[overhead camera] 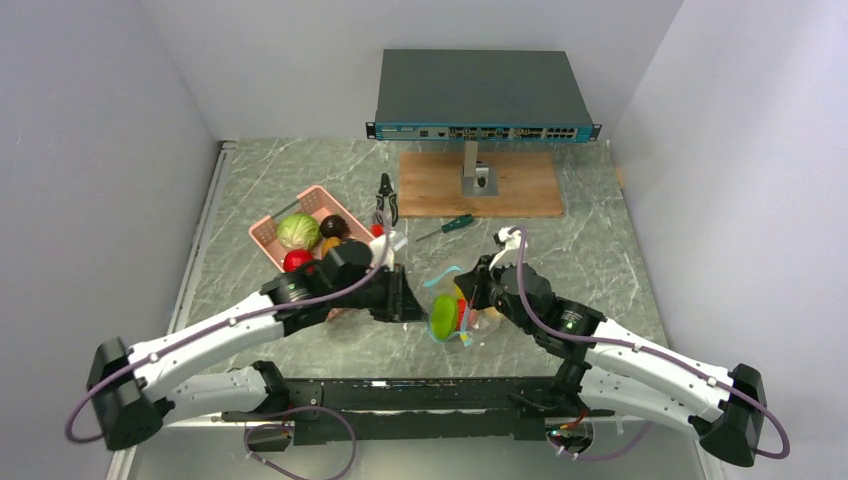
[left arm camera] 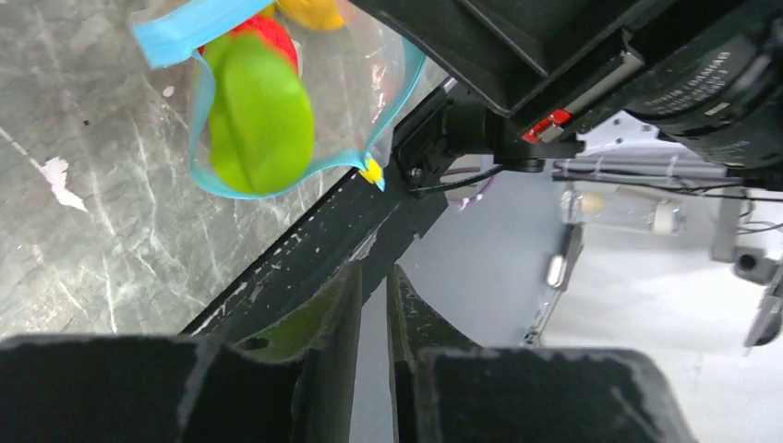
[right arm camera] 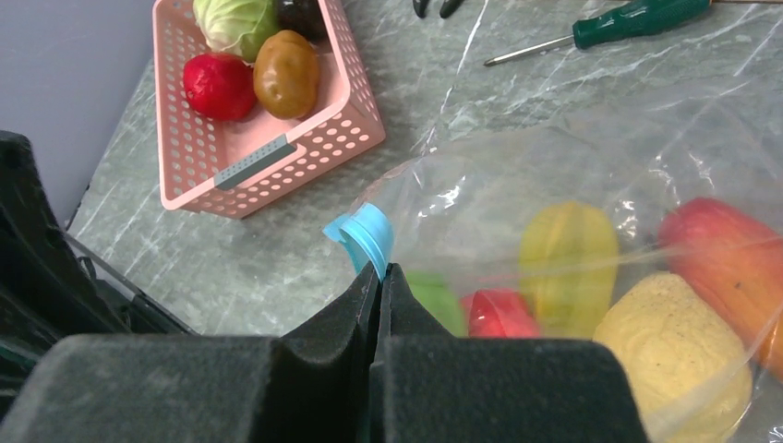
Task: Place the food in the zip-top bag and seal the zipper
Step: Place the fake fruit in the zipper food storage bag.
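Zip-top bag (right arm camera: 563,175) lies on worktop (overhead camera: 600,260) just right of pink basket (right arm camera: 319,148), green food (left arm camera: 258,115) at its gaping mouth. Right end effector (right arm camera: 377,273) is clamped on the middle of one lip of the open mouth. Left end effector (left arm camera: 374,291) is nearly closed, thin slit, gripping nothing, apart from bag. Likely sealing next: left should pinch a free zipper end, pull it taut, then press along it. Mouth faces the pink basket; bag's long axis runs left-right

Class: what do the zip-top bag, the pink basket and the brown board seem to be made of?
Zip-top bag: thin clear plastic film, glossy, crinkled and see-through. Pink basket: moulded plastic, likely; uniform colour, perforated walls. Brown board: probably wood, matt, grain visible.
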Motion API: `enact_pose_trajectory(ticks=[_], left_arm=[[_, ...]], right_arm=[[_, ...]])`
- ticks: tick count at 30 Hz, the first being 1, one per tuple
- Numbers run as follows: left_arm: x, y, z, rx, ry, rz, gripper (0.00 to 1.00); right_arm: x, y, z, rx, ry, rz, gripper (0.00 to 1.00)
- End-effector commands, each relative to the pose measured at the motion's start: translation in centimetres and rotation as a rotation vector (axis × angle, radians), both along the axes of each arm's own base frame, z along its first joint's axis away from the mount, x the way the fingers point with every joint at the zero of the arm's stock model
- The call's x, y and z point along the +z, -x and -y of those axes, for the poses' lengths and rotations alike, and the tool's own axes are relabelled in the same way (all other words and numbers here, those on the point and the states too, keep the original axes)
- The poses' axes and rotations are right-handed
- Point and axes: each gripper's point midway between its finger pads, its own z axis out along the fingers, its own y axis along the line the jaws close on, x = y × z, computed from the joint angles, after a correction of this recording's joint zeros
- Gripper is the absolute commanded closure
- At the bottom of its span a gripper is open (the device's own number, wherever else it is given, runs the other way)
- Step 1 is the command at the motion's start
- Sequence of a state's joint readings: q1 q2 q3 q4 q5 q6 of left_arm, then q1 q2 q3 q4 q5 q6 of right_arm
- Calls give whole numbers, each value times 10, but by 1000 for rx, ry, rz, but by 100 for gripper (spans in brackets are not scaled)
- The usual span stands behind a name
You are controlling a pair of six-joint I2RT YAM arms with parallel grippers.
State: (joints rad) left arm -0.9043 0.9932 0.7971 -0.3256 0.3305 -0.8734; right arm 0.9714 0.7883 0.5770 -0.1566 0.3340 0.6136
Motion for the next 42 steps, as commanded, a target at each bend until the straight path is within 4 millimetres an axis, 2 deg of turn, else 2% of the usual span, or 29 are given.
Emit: enact_pose_trajectory(ticks=[1, 5, 11, 18, 22, 27, 35, 39, 42], left_arm=[[3, -7, 24, -13, -81, 62, 81], [-9, -16, 30, 32, -148, 40, 85], [-23, -21, 31, 64, -166, 25, 76], [-76, -34, 16, 179, -256, 8, 50], [-102, -38, 12, 204, -309, -28, 50], [-117, -48, 18, 232, -284, -36, 52], [-115, -62, 49, 195, -222, -27, 59], [-100, -70, 61, 174, -207, 0, 73], [-79, -75, 62, 177, -190, 38, 85]], right_arm=[[32, -3, -5, -3, -84, 55, 100], [28, -3, -4, -7, -80, 51, 100], [25, -2, -3, -10, -71, 43, 100], [31, -1, -2, -6, -89, 50, 100], [33, 0, -1, -8, -94, 52, 100], [32, 1, 2, -10, -98, 51, 100], [32, 3, -2, 5, -116, 40, 100], [34, 4, -2, 7, -119, 41, 100], [37, 3, 1, -3, -113, 49, 100]])
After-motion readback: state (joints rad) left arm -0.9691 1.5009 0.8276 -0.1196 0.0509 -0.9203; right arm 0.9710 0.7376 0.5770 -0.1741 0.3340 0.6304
